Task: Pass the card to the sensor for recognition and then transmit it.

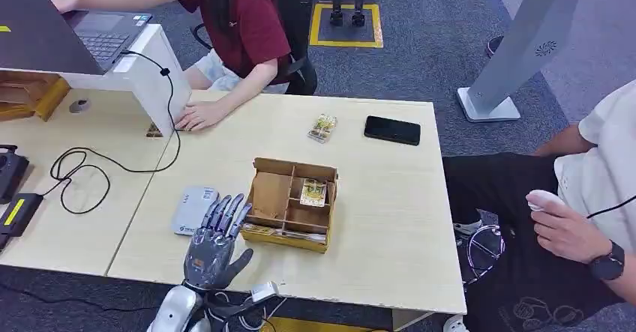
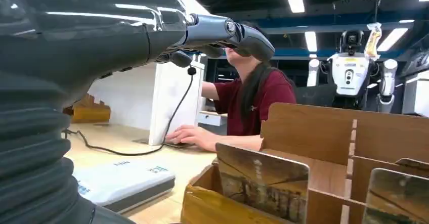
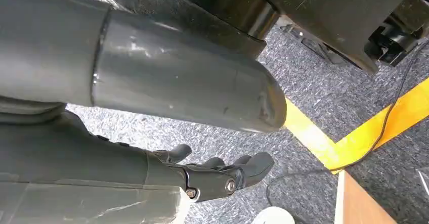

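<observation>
The left hand (image 1: 214, 242) hovers over the near edge of the counter (image 1: 375, 197), its fingers (image 1: 225, 212) stretched forward and spread apart, holding nothing. The fingertips sit between the grey sensor (image 1: 193, 209) and the cardboard box (image 1: 291, 204), just beside both; from the head view I cannot tell whether they touch either. In the left wrist view the thumb (image 2: 238, 34) reaches out beside the box, with no card under it.

The right hand (image 3: 222, 176) hangs down beside the robot's body over the carpeted floor, fingers loosely curled and apart, with nothing in them.

The cards are in the box. 1 card (image 1: 313, 192) stands in a back compartment, and the left wrist view shows 2 cards upright in the near slots, the closer one (image 2: 263, 183) leaning against a divider. Another card packet (image 1: 322, 127) lies farther back on the counter, near a black phone (image 1: 392, 130).

By my reading the task has barely begun: no card has been lifted, nothing has been presented to the sensor, and nothing has been handed over. What remains is to pinch a card out of the box, carry it across to the flat grey sensor just to the left, hold it there for recognition, then pass it on, probably to the seated person at the right (image 1: 570, 231), though that is a guess. A second person (image 1: 240, 25) sits across the counter with a hand resting on it.
</observation>
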